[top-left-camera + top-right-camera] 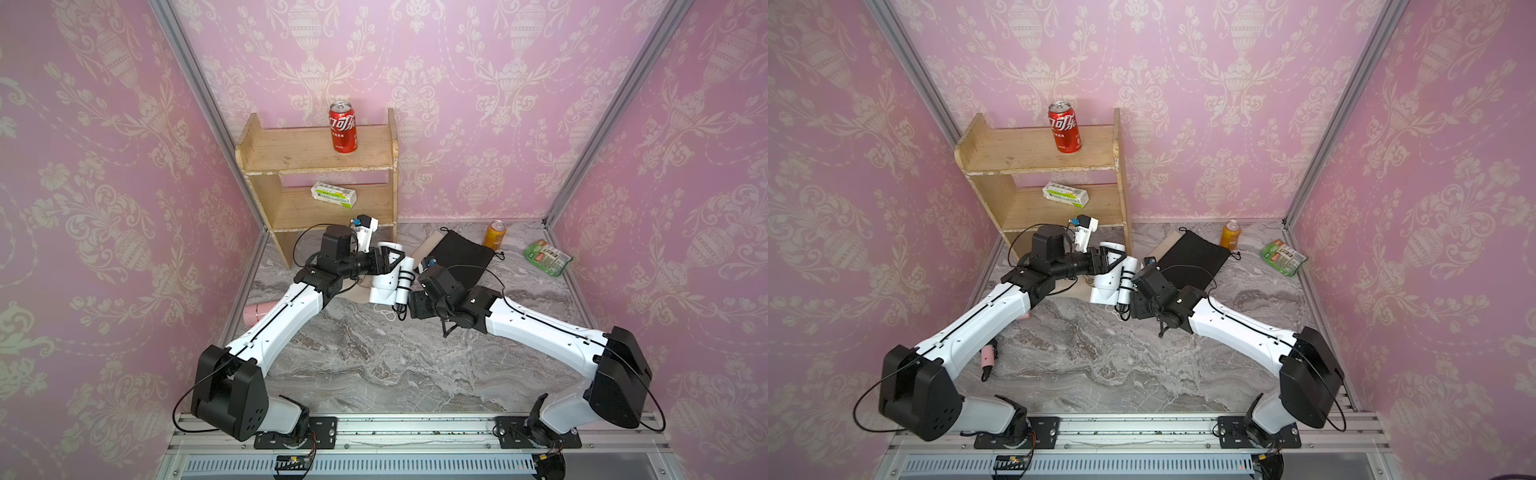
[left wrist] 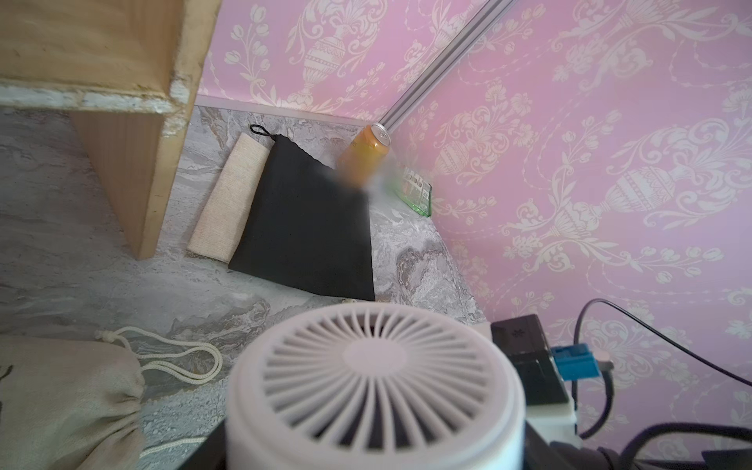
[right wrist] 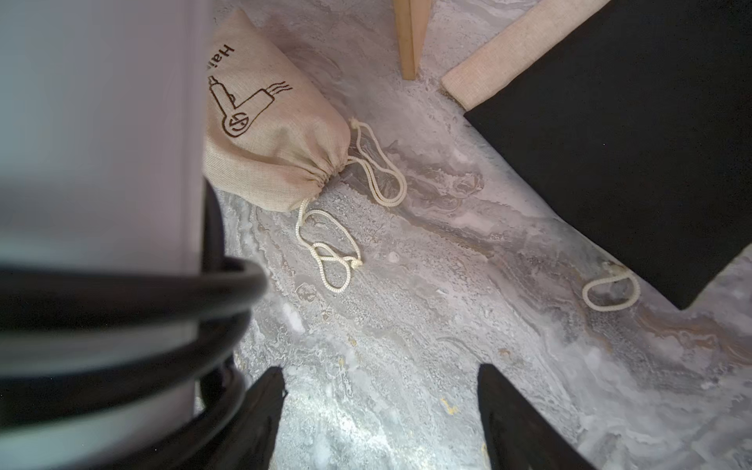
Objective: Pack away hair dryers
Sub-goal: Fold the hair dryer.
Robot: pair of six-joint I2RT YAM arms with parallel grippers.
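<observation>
In the middle of both top views the left gripper point(image 1: 388, 261) is clenched around the barrel of a white hair dryer point(image 1: 384, 286) over the marble table point(image 1: 374, 365). The dryer's black cord is wound around the handle, which lies alongside the barrel. In the left wrist view the dryer's round grille fills the lower centre of the frame, with a dark jaw on either side. The right gripper point(image 3: 380, 419) is released: its two dark fingers point(image 3: 260, 419) stand apart at the bottom of the right wrist view with only bare table between them. The dryer's cord loops sit just beside them at lower left. A pink hair dryer point(image 1: 988, 356) lies on the table at the left of a top view, mostly hidden under the left arm. Near the held dryer lies a plump beige pouch point(image 3: 268, 134) printed with a drawing of a dryer. Its mouth is drawn shut and its white drawstrings trail on the table; what fills it cannot be seen. Right of centre, a black pouch point(image 1: 461, 257) lies flat, overlapping a flat beige pouch point(image 1: 428, 247), and nothing shows inside either. The wooden shelf point(image 1: 291, 153), left of centre against the back wall, carries a red can point(image 1: 343, 128) upright on its top board. A white-and-green box point(image 1: 333, 195) lies on the board below. An orange can point(image 1: 494, 235) stands on the table by the back wall, just beside the black pouch's upper corner. A green packet point(image 1: 546, 257) lies further right, apart from it.
</observation>
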